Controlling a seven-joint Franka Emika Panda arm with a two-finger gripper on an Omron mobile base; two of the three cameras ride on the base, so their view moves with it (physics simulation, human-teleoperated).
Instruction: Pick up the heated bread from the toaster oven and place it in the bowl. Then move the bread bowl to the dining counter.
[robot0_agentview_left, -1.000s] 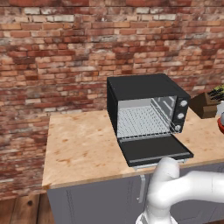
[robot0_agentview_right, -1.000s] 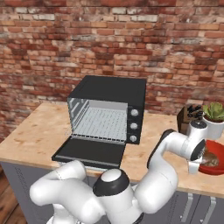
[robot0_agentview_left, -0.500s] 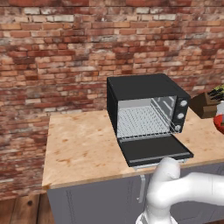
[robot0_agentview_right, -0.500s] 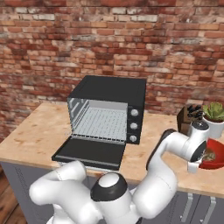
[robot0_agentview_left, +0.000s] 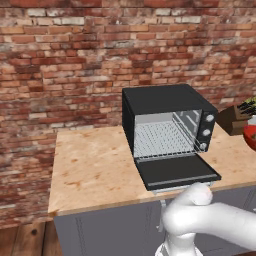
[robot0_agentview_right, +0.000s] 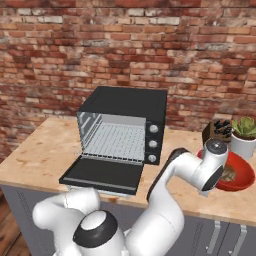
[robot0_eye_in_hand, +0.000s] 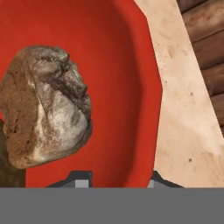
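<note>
Two-finger dark-tipped gripper (robot0_eye_in_hand: 116, 178) sits low at the red round bowl (robot0_eye_in_hand: 118, 87), jaws drawn in on the bowl's rim wall as far as I can judge. One brown-grey lumpy bread piece (robot0_eye_in_hand: 43, 105) already lies inside that bowl. One black boxy toaster oven (robot0_agentview_right: 125, 127) stands with door down, wire rack bare. So bread transfer looks done; left: carry the bowl to the dining counter. One potted green plant (robot0_agentview_right: 245, 135) behind.
</note>
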